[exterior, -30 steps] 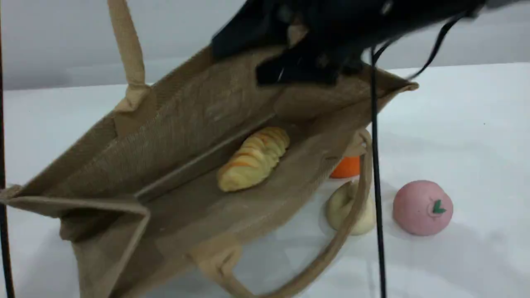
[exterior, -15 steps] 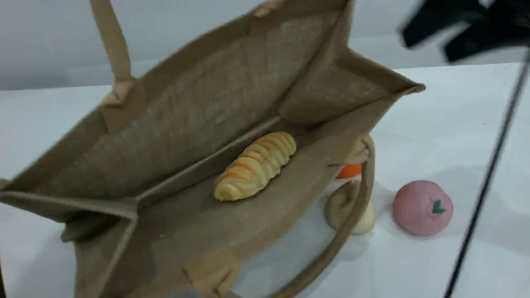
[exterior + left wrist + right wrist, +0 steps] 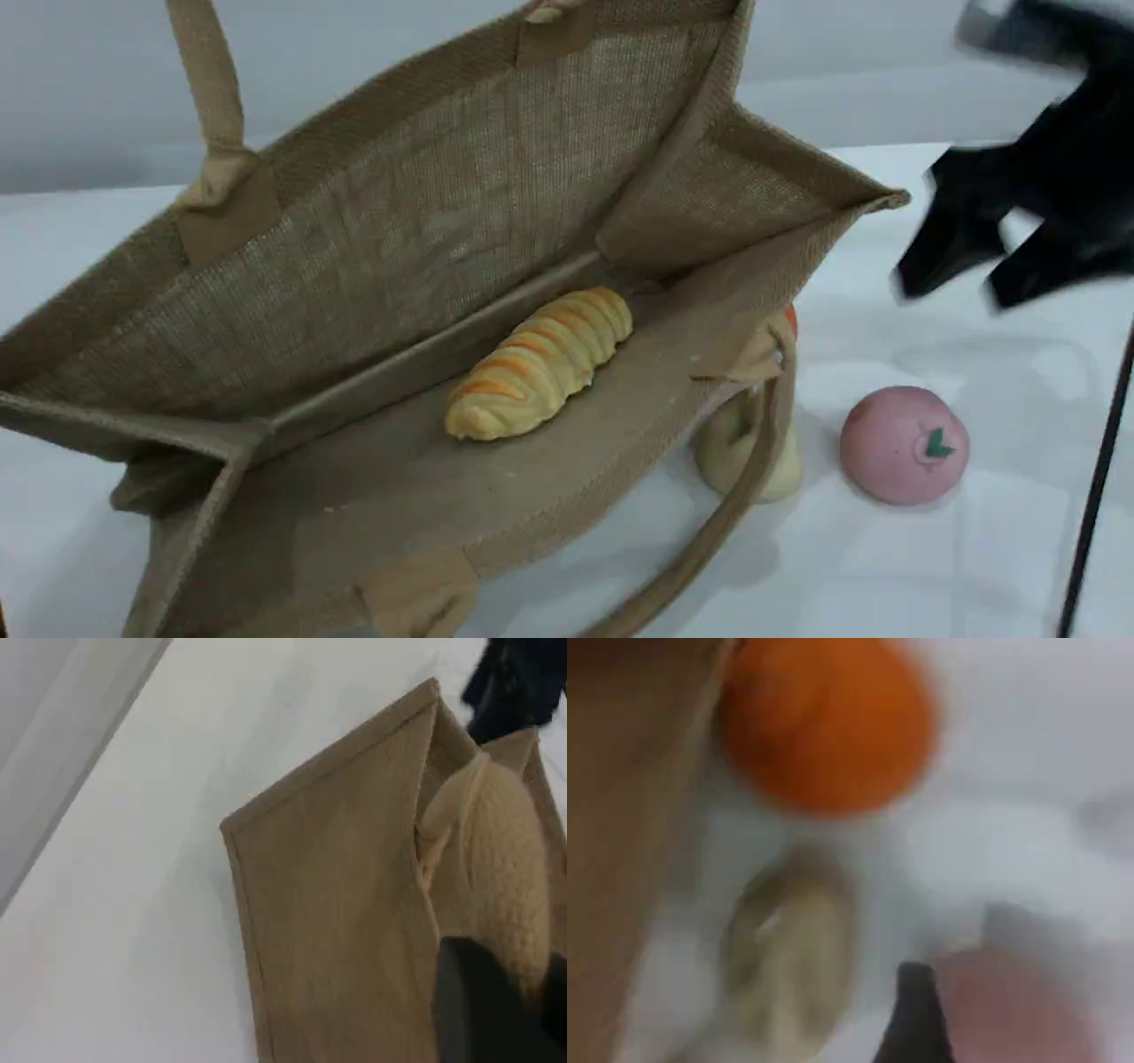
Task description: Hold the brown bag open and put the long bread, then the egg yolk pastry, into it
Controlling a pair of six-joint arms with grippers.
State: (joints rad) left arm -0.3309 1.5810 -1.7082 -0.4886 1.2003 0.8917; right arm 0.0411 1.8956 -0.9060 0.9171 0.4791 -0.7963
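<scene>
The brown bag stands tilted with its mouth wide open toward the camera. Inside it, on the lower wall, lies the long bread. The egg yolk pastry sits on the table just right of the bag, partly behind the near handle. In the left wrist view my left gripper is shut on the bag's beige far handle. My right gripper hovers open and empty above the table, right of the bag. Its wrist view shows the pastry, blurred, left of its fingertip.
A pink ball with a green leaf mark lies right of the pastry. An orange dome-shaped piece sits behind the pastry beside the bag, nearly hidden in the scene view. A black cable hangs at the right edge.
My right gripper has left the bag's mouth and swung right and down, past the bag's right end. The bag's far wall stands higher and the bread has slid slightly left.
</scene>
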